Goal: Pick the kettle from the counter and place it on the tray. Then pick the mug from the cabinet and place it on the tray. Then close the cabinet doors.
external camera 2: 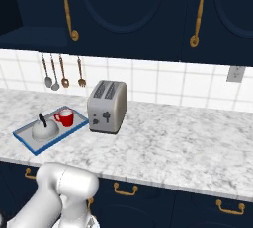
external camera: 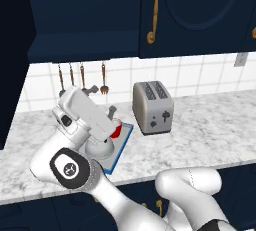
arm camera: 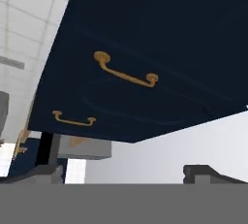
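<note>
The silver kettle [external camera 2: 44, 129] and the red mug [external camera 2: 65, 117] both stand on the blue-rimmed tray [external camera 2: 59, 139], at the left end of the marbled counter [external camera 2: 173, 143]. From the left base view, my hand partly hides the kettle [external camera: 100, 147] and mug [external camera: 116, 129]. My gripper [external camera: 102, 101] is raised above the tray [external camera: 122, 147], pointing up toward the navy cabinet [external camera: 80, 20]. In the hand view the gripper [arm camera: 128, 174] is open and holds nothing. A cabinet door [arm camera: 145, 34] with a brass handle [arm camera: 127, 75] is close ahead. The cabinet's left end [external camera 2: 10, 5] stands open.
A silver toaster [external camera 2: 106, 106] stands just right of the tray. Utensils [external camera 2: 54, 74] hang on the tiled wall behind. A dark door panel [external camera: 10, 75] hangs at the far left. Navy drawers with brass handles [external camera 2: 124, 190] run under the counter.
</note>
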Controlling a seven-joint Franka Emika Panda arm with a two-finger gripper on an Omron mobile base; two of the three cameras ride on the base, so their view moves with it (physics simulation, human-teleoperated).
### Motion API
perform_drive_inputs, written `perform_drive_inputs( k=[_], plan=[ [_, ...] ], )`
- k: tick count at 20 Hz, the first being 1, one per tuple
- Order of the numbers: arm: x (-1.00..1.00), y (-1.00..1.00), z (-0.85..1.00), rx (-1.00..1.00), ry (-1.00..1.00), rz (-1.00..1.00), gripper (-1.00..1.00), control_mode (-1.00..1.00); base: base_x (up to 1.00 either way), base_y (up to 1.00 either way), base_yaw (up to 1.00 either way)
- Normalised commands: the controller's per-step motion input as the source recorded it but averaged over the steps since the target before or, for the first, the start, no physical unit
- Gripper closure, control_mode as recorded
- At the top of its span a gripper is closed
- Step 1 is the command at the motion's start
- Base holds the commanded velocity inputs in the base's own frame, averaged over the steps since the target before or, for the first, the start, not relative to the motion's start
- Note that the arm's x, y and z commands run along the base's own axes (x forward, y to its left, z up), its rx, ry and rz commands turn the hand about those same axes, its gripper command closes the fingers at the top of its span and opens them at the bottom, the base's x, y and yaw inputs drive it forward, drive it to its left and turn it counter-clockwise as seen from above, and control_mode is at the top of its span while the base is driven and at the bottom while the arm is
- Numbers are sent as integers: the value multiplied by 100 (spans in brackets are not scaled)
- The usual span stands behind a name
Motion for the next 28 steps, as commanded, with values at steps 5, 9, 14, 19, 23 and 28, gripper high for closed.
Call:
perform_drive_inputs(
  k=[5,9,14,19,23,28],
  plan=[
    [3,100,-30,-37,10,-23,-100,-100,0,0,0],
    [6,90,-40,-26,12,-16,-100,-100,0,0,0],
    [1,89,-4,-15,13,-12,-100,-100,0,0,0],
    [0,97,0,-15,17,-11,-100,-100,0,0,0],
    [2,92,0,-14,18,-10,-100,-100,0,0,0],
    [2,53,35,-3,11,-13,-100,-100,0,0,0]
  ],
)
